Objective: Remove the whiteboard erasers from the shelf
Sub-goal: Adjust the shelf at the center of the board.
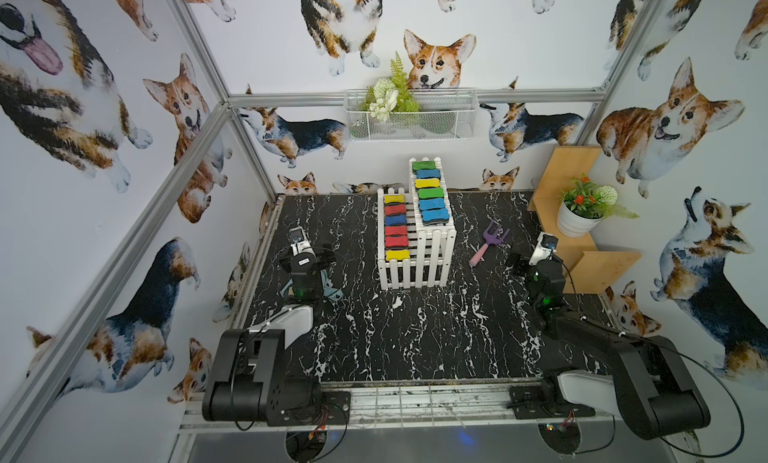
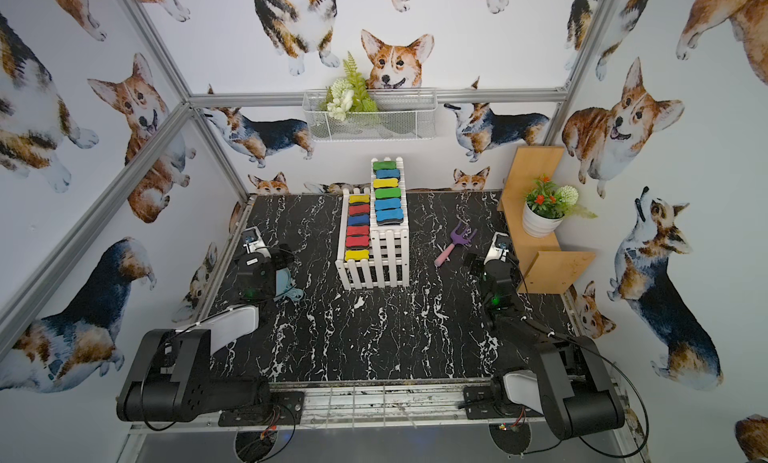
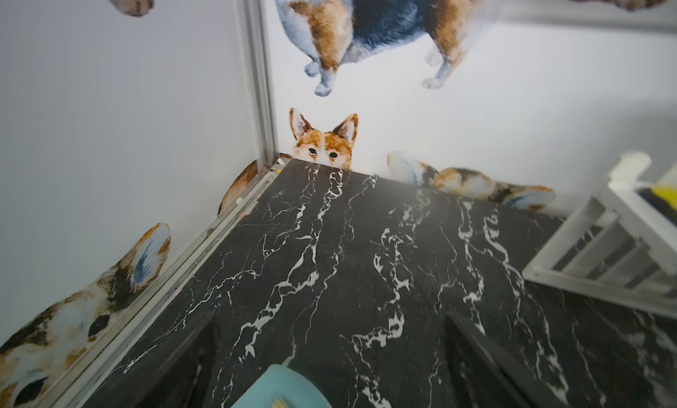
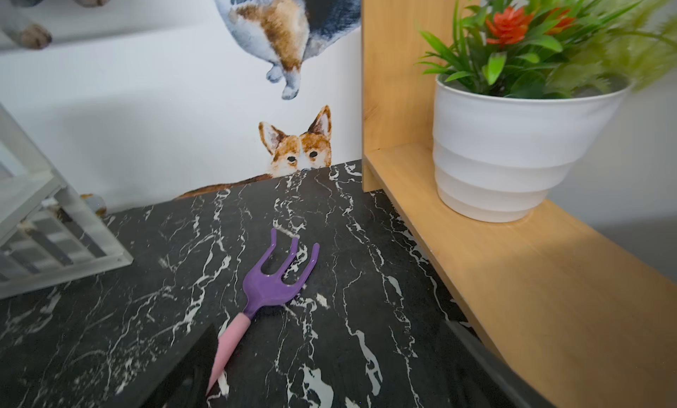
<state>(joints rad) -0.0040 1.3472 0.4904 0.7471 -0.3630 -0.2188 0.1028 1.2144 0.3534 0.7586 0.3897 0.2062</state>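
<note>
All twelve erasers lie on the white shelf, which stands on the counter close to the back wall. Six are in a row on the lower tier and six on the upper tier. The left fingers are spread wide and hold nothing, well apart from the shelf. The right fingers are also wide apart and empty. The pink handle of a fork lies just beside one of them.

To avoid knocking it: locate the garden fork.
In both top views the garden fork lies on the table, right of the shelf, near the right gripper.
</note>
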